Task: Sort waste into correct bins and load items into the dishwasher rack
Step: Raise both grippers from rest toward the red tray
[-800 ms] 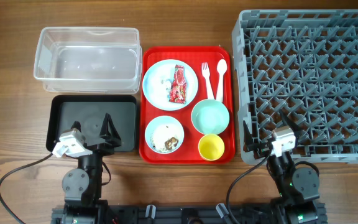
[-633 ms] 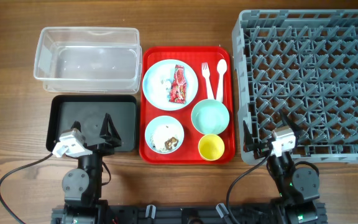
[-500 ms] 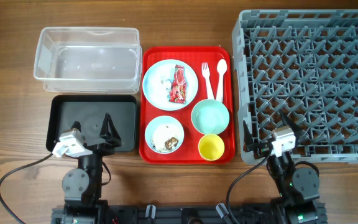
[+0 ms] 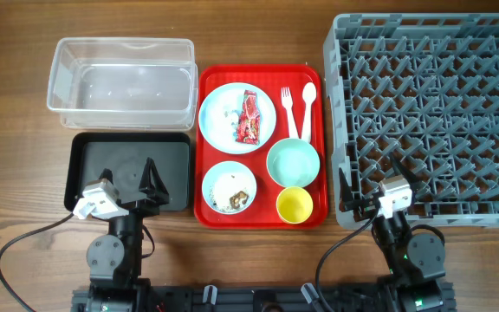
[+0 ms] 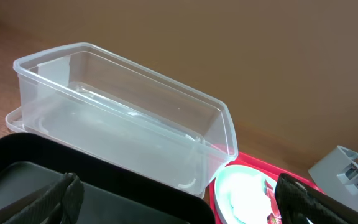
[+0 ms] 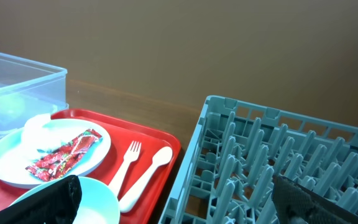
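A red tray (image 4: 261, 76) holds a light-blue plate (image 4: 223, 100) with a red wrapper (image 4: 249, 117) and a white tissue (image 6: 37, 126) on it. It also holds a small blue bowl (image 4: 229, 188) with rice-like scraps, a mint bowl (image 4: 293, 162), a yellow cup (image 4: 294, 205), a white fork (image 4: 289, 111) and a spoon (image 4: 307, 108). The clear tub (image 4: 121, 82) and black tray (image 4: 128, 156) lie to its left, the grey rack (image 4: 436, 113) to its right. My left gripper (image 4: 128, 180) is open and empty over the black tray's near edge. My right gripper (image 4: 375, 182) is open and empty at the rack's near left corner.
The wooden table shows around everything. Both arm bases and their cables sit at the near edge. In the right wrist view the rack's wall (image 6: 191, 168) stands close beside the red tray's right rim (image 6: 166, 146).
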